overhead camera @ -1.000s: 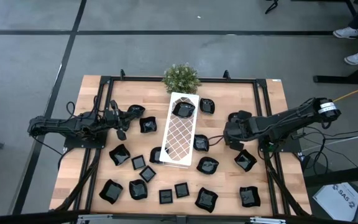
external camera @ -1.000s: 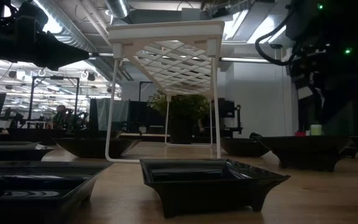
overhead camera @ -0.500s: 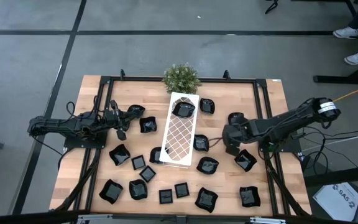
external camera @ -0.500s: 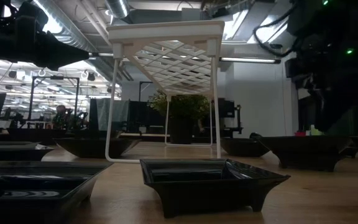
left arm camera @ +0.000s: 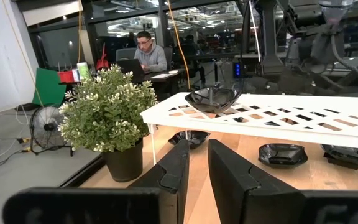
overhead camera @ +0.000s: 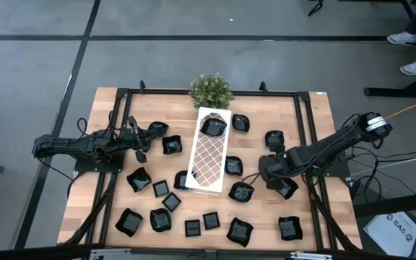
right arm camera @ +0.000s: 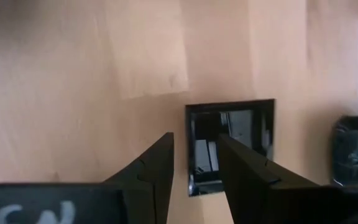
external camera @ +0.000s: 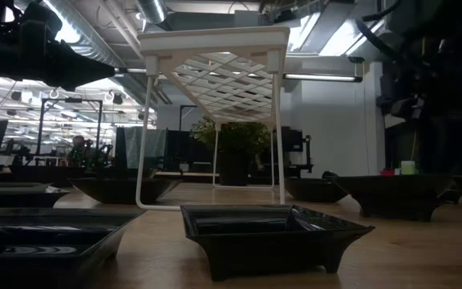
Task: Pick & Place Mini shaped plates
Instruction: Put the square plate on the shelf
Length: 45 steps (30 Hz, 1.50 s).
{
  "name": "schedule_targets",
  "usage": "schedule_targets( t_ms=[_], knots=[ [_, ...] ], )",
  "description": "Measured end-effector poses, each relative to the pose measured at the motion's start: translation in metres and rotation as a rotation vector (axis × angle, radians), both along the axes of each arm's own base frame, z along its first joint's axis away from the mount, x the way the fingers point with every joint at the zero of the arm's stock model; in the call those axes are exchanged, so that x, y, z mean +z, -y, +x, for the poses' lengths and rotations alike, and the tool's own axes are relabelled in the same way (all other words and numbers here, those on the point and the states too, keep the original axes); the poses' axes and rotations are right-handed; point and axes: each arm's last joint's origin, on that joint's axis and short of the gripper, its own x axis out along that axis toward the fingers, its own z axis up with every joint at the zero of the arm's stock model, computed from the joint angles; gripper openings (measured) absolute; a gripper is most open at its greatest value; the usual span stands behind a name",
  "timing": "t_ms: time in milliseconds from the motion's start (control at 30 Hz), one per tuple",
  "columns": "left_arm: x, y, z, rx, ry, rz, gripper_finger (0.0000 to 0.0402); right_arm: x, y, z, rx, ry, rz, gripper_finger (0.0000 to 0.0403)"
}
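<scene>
Above a square plate (right arm camera: 229,146), the right gripper (right arm camera: 194,155) points straight down.

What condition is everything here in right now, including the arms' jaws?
Left gripper: jaws slightly apart, empty, left of the tray.
Right gripper: jaws slightly apart, over the rim of a square plate.
White tray: standing on legs, one black plate on top.
Other plates: lying upright around the tray.
Potted plant: upright.
</scene>
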Motion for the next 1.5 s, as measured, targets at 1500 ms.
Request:
schedule_targets(
  t_ms=[1500],
  knots=[
    [0.0, 0.0, 0.0, 0.0, 0.0, 0.0, 0.0053, -0.004, -0.009, 0.021, -0.021, -0.044, -0.101, 0.0007]
  ],
)
